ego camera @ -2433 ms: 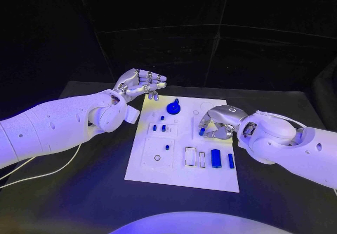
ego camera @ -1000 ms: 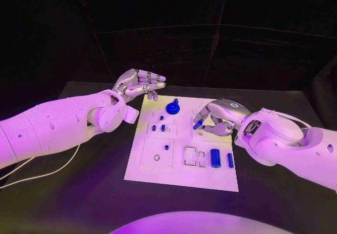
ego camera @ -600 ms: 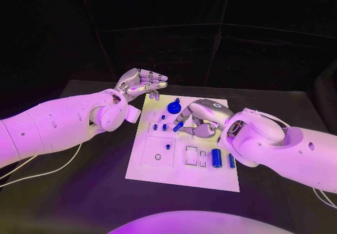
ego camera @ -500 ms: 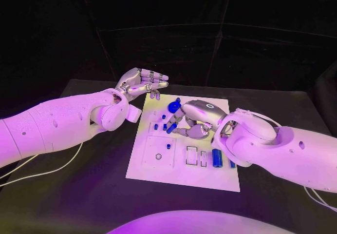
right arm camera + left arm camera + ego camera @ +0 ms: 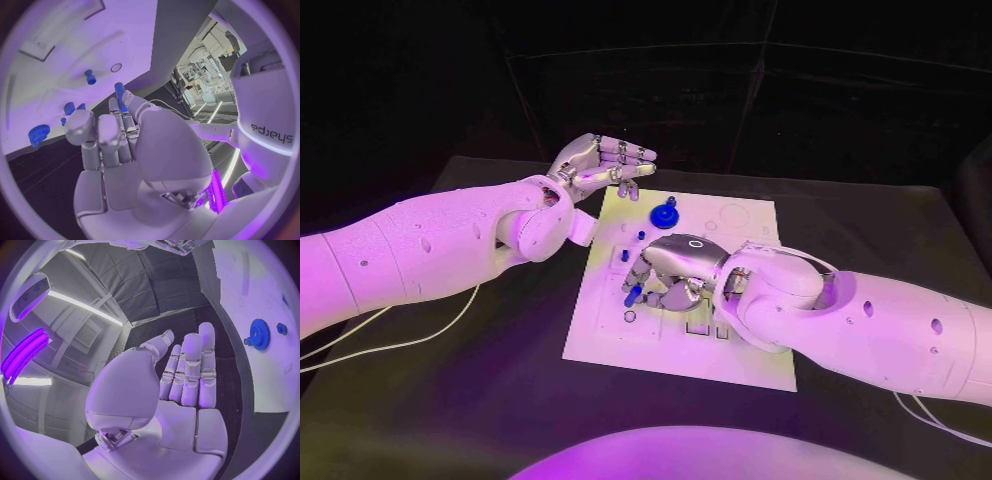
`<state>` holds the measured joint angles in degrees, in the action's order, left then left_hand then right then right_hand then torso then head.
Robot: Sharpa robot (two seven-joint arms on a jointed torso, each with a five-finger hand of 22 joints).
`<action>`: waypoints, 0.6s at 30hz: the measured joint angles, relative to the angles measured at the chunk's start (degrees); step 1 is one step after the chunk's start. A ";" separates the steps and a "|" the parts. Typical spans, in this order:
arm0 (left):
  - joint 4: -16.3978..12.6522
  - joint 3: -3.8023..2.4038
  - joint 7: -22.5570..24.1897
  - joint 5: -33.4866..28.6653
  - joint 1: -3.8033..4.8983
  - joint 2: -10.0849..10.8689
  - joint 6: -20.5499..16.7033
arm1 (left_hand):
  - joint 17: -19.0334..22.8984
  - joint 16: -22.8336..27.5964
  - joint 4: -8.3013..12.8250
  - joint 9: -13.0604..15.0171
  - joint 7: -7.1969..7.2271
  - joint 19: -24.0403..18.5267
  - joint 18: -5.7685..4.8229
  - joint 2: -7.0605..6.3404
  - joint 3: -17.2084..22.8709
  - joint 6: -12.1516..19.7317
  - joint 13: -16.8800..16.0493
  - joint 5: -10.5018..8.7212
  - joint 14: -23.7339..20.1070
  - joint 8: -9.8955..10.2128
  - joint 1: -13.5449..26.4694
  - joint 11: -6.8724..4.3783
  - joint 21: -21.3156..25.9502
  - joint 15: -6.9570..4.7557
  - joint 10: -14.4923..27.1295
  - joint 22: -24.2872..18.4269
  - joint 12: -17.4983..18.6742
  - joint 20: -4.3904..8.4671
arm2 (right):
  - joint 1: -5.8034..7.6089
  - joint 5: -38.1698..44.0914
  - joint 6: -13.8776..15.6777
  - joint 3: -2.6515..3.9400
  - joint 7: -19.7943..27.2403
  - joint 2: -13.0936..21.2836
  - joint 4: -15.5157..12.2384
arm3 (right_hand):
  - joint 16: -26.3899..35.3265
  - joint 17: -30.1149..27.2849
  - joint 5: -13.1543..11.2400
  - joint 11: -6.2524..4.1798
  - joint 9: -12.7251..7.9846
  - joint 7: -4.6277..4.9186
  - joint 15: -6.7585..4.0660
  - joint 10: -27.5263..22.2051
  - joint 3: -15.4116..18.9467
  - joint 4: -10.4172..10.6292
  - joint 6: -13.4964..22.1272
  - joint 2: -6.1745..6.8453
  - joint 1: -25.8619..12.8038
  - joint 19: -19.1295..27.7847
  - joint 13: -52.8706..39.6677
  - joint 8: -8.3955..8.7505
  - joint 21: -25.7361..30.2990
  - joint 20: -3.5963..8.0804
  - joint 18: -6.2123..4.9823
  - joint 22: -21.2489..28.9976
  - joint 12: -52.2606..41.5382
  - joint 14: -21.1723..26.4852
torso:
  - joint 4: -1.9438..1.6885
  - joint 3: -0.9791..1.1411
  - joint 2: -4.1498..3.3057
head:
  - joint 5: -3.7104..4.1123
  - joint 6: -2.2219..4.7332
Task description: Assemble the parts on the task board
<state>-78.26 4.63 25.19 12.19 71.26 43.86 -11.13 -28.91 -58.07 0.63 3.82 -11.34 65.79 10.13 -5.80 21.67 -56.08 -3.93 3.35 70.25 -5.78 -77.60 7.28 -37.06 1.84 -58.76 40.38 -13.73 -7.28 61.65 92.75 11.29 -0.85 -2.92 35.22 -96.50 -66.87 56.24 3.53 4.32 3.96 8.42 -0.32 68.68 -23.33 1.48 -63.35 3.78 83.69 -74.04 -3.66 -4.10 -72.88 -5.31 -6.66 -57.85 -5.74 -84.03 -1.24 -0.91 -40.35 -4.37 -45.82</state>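
White task board lies mid-counter on the black counter. Right hand is over the board's middle, pinching a slim blue peg at its fingertips; in the right wrist view the same peg stands out from between the fingers, tip pointing toward the board, and I cannot tell whether it touches the surface. Left hand is raised off the board's far left corner, fingers loosely curled and apart, grasping nothing; the left wrist view shows the palm bare. Blue gear sits near the board's far edge, just beyond the right hand; it also appears in the left wrist view. Legible writing: "sharpa" printed on the white arm housing in the right wrist view, seen upside down. No other labels readable on the board.
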 measured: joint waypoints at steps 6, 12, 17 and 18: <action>0.09 0.00 0.00 0.00 0.00 -0.07 0.00 | 0.14 0.00 0.17 0.00 0.00 0.00 0.00 0.00 -0.16 0.00 0.00 0.00 0.00 0.00 0.00 0.00 0.00 0.00 0.00 -0.06 0.00 0.00 | -0.39 1.68 -1.86 -0.17 0.14 -0.78 0.81 | 0.00 0.00 0.00 0.00 -0.01 0.00 0.00 0.00 0.00 0.00 0.00 0.00 0.00 0.00 0.00 0.02 0.00 0.00 0.00 0.00 0.00 0.00 | 0.00 0.05 0.03 | -0.18 -0.05; 0.21 0.00 0.01 0.00 0.00 -0.22 0.00 | 0.14 0.00 0.17 0.00 0.00 0.00 0.00 0.00 -0.16 0.00 0.00 0.00 0.00 0.00 0.00 0.00 0.00 0.00 0.00 -0.06 0.00 0.00 | -0.63 3.25 -3.17 -0.22 0.17 -1.41 1.46 | 0.00 0.00 0.00 0.00 -0.02 0.00 0.00 0.00 0.00 0.00 0.01 0.00 0.00 0.00 0.00 0.13 0.00 0.00 0.00 0.00 0.00 0.00 | -0.01 0.09 0.04 | -0.21 0.13; 0.26 0.00 0.01 0.00 0.00 -0.27 0.01 | 0.14 0.00 0.16 0.00 0.00 0.00 0.00 0.00 -0.16 0.00 0.00 0.00 0.00 0.00 0.00 0.00 0.00 0.00 0.00 -0.06 0.00 0.00 | -0.95 4.36 -3.70 -0.25 0.17 -1.69 1.77 | 0.00 0.01 0.00 0.00 -0.05 -0.01 0.00 0.00 -0.16 -0.17 0.02 0.00 0.00 0.00 0.01 0.14 0.00 0.00 0.00 0.00 0.00 0.00 | -0.01 0.08 0.01 | -0.21 0.16; 0.27 0.00 0.01 0.00 0.00 -0.28 0.01 | 0.13 0.00 0.16 0.00 0.00 0.00 0.00 0.00 -0.16 0.00 0.00 0.00 0.00 0.00 0.00 0.00 0.00 0.00 0.00 -0.06 0.00 0.00 | -0.99 4.54 -3.75 -0.25 0.17 -1.74 1.85 | 0.00 0.00 0.00 0.00 -0.06 -0.01 0.00 0.00 -0.16 -0.17 0.02 0.00 0.00 0.00 0.01 0.14 0.00 0.00 0.00 0.00 0.00 0.00 | -0.01 0.09 0.00 | -0.21 0.16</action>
<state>-77.99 4.63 25.20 12.19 71.27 43.58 -11.12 -28.77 -58.07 0.79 3.82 -11.34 65.79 10.13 -5.80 21.50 -56.08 -3.93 3.35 70.25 -5.78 -77.60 7.28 -37.06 1.84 -58.76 40.33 -13.73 -7.28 60.66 97.29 7.54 -1.10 -2.75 33.48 -94.65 -66.87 56.25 3.53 4.31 3.91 8.41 -0.31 68.68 -23.48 1.31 -63.33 3.78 83.68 -74.04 -3.65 -3.96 -72.88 -5.31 -6.66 -57.85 -5.74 -84.03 -1.25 -0.82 -40.35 -4.58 -45.66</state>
